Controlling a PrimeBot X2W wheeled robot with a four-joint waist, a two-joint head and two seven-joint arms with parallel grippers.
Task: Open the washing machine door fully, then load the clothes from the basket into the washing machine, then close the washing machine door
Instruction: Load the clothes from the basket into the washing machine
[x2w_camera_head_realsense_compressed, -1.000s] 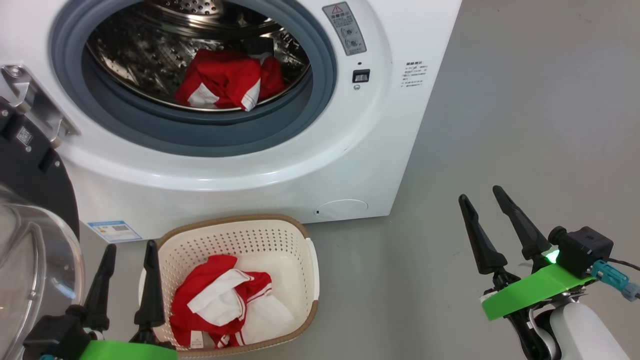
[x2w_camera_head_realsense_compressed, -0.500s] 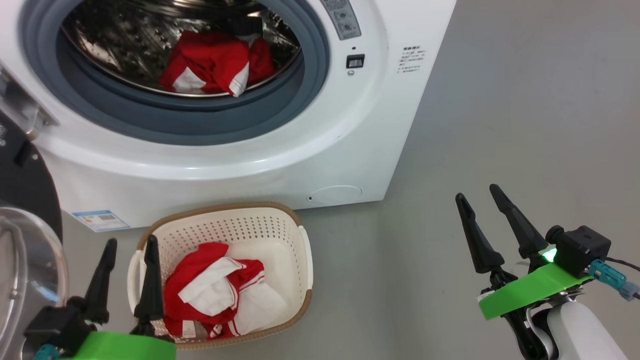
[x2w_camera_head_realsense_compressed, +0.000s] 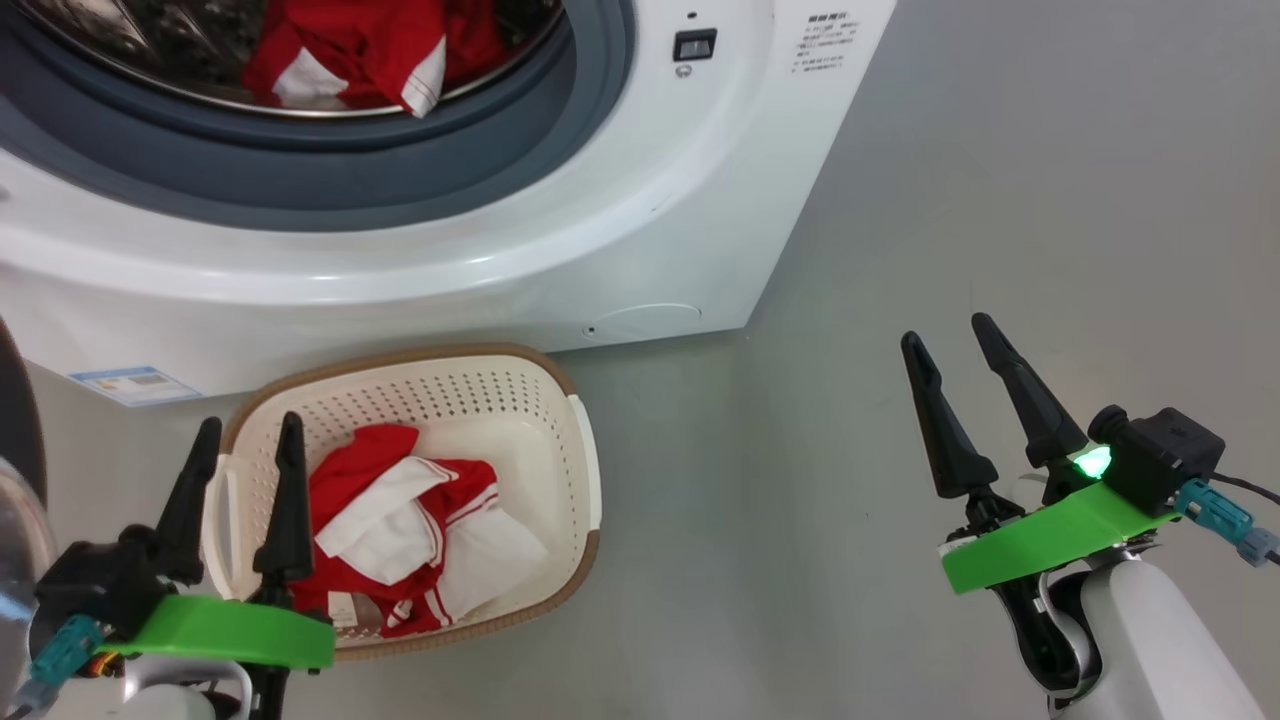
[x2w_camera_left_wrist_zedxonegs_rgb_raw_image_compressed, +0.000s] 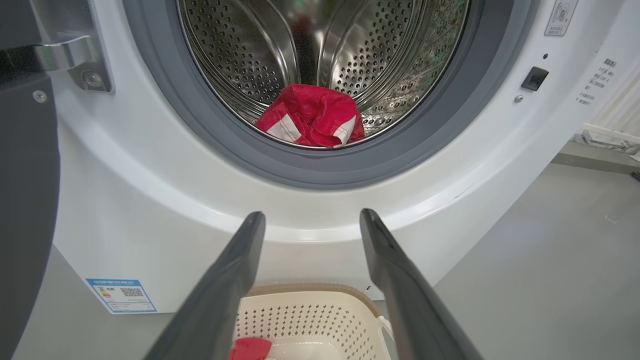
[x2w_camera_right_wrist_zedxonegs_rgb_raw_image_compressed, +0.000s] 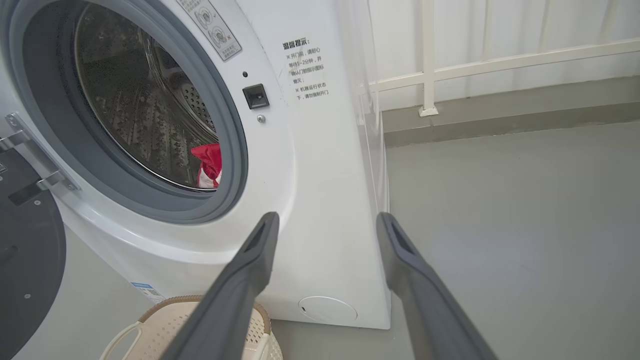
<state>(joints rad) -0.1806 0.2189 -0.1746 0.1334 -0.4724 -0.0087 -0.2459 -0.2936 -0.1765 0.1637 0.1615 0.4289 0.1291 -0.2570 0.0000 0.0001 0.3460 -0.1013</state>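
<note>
Over basket (x2w_camera_head_realsense_compressed: 450, 400) left rim: left hand (x2w_camera_head_realsense_compressed: 250, 424) spread, empty; clothes (x2w_camera_head_realsense_compressed: 400, 525) just right, seemingly untouched.

There is one washing machine (x2w_camera_head_realsense_compressed: 600, 250) with one door (x2w_camera_right_wrist_zedxonegs_rgb_raw_image_compressed: 25, 260), one blue label sticker (x2w_camera_head_realsense_compressed: 130, 383) and one round filter cap (x2w_camera_head_realsense_compressed: 645, 320), and there is one basket (x2w_camera_head_realsense_compressed: 400, 360). The clothes (x2w_camera_head_realsense_compressed: 400, 530) make two red-and-white bundles: one in the basket just beside the jaws of the left gripper (x2w_camera_head_realsense_compressed: 250, 425), one in the single drum (x2w_camera_left_wrist_zedxonegs_rgb_raw_image_compressed: 240, 60) well beyond them. With the right gripper (x2w_camera_head_realsense_compressed: 946, 332) that makes two grippers and four dark fingers (x2w_camera_head_realsense_compressed: 1030, 400).
</note>
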